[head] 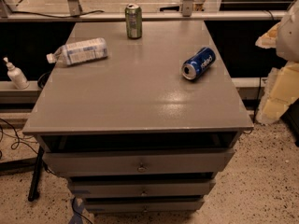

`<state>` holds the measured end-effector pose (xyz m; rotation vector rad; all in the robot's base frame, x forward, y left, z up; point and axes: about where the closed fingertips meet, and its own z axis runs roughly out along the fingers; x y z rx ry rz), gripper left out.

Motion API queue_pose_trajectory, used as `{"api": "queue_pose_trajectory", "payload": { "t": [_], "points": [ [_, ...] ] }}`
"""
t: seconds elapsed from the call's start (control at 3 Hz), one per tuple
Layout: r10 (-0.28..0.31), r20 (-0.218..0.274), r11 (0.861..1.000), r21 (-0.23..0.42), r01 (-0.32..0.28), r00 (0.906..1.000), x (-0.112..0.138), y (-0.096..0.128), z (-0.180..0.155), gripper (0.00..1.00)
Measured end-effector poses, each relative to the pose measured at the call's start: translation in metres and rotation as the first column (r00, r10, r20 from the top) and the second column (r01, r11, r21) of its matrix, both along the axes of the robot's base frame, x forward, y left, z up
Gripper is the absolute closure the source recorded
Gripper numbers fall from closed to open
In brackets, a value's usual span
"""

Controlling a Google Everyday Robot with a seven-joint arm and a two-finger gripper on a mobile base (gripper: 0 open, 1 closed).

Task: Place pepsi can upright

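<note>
The pepsi can (199, 63) is dark blue with white lettering. It lies on its side on the right part of the grey cabinet top (135, 101), with its silver top facing the front left. My gripper (279, 94) shows as a pale, cream shape at the right edge of the view. It hangs beside the cabinet's right edge, well apart from the can and to its right. It holds nothing that I can see.
A green can (133, 21) stands upright at the back middle. A clear plastic bottle with a white label (79, 52) lies on its side at the back left. Drawers (140, 164) stand partly open below the front edge. A white pump bottle (14, 73) stands on a ledge to the left.
</note>
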<state>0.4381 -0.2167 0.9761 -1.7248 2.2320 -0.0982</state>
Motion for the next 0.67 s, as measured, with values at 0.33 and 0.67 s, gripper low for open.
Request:
{"api": "queue_pose_trajectory", "payload": {
  "t": [0.33,0.67],
  "points": [
    [0.000,0.000,1.000,0.000,0.000,1.0000,0.000,0.000,0.000,0.00],
    [0.066,0.022,0.998,0.004,-0.066,0.9976,0.022,-0.002,-0.006,0.00]
  ]
}}
